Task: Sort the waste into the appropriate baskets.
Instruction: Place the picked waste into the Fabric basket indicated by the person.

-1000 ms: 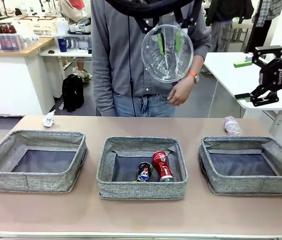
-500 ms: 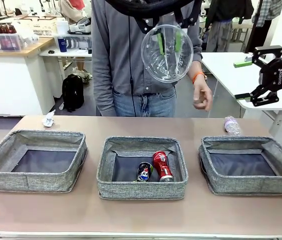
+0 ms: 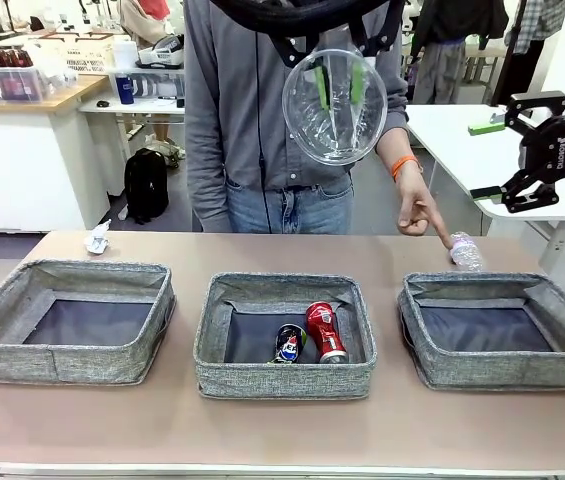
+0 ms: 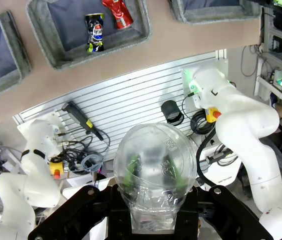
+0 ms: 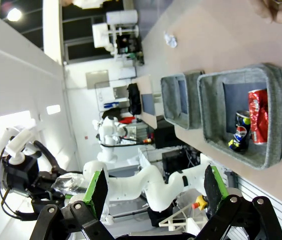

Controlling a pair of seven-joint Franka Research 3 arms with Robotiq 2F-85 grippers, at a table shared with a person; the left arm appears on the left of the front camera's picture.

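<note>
We are gripping the clear plastic cup [image 3: 334,140] in our left gripper [image 3: 337,92], with the jaws closed on it high above the table [image 3: 282,430], in front of the person's chest. The cup is thin, glossy and fully see-through, its round outline is facing the front camera, and the green pads are showing through its wall. In the left wrist view the left gripper [image 4: 150,172] is pinching the same cup [image 4: 153,145], which is looking like a glassy dome with light glinting off it.

Our right gripper [image 3: 497,160] is hanging at the right, above and beyond the right basket [image 3: 502,372], with its jaws spread wide and nothing between them. The right wrist view is showing the right gripper [image 5: 155,187] just as open.

Below, the three grey woven baskets are sitting in a row. In the middle basket [image 3: 282,382] the red drink can [image 3: 325,332] and the dark blue can [image 3: 289,343] are lying side by side, touching. The left basket [image 3: 62,366] is showing us a bare dark bottom.

Beyond the right basket, the small clear bottle [image 3: 465,250] is lying on the table, and the person's hand [image 3: 417,212] is pointing a finger down at it. The crumpled white paper wad [image 3: 97,238] is resting on the table behind the left basket.
</note>
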